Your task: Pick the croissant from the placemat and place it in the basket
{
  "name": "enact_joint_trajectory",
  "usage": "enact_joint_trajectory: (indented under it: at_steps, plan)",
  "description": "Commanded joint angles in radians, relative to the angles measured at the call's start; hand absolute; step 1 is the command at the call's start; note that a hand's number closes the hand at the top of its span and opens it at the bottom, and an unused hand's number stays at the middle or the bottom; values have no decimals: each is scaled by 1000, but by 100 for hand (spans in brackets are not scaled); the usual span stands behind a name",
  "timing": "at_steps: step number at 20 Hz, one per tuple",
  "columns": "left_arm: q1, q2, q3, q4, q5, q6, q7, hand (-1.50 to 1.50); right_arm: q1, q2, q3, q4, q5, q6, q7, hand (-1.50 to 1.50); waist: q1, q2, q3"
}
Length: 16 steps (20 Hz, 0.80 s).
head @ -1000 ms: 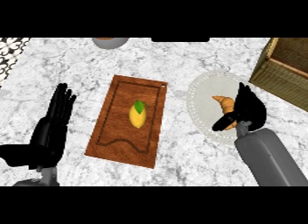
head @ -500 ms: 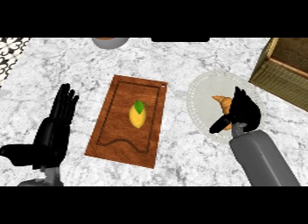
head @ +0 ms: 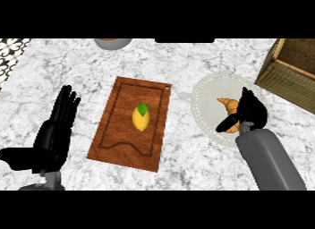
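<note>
A golden croissant (head: 227,104) lies on a round white placemat (head: 210,91) at the right of the marble counter. My right hand (head: 251,112) rests over the croissant's right half, fingers pointing away from me and fairly straight, the thumb (head: 226,124) laid across its lower end. Only the croissant's left tip and a bit below the thumb show. The wicker basket (head: 299,76) stands at the far right, beyond the placemat. My left hand (head: 54,132) rests open at the left, fingers up.
A wooden cutting board (head: 121,134) with a yellow lemon (head: 141,117) on it lies in the middle, between the two hands. A grey bowl (head: 112,42) sits at the counter's far edge. A patterned surface (head: 2,58) borders the counter at far left.
My right forearm has shifted slightly to the left and the hand has settled a little lower over the croissant. The left hand has barely moved.
</note>
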Motion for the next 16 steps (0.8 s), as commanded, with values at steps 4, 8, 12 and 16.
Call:
enact_joint_trajectory:
  at_steps: [4, 8, 12, 16]
  plan:
    - [-35, -45, 3, 76, -47, 11, -38, 0, 84, 44, 23, -96, 41, -6, 35, -150, -7, -1, 0]
    - [2, -8, 48, 55, 1, -54, -68, 0, 8, 1, -34, 82, -21, 40, -123, 150, 0, 0, 0]
    - [14, -50, -4, 20, -43, -9, -17, 0, 13, -2, 6, 136, 36, 20, -175, 150, 0, 1, 0]
    - [28, -31, 15, -45, -28, -22, 16, 0, -82, 6, 4, 176, 65, 44, -154, 150, 4, 0, 0]
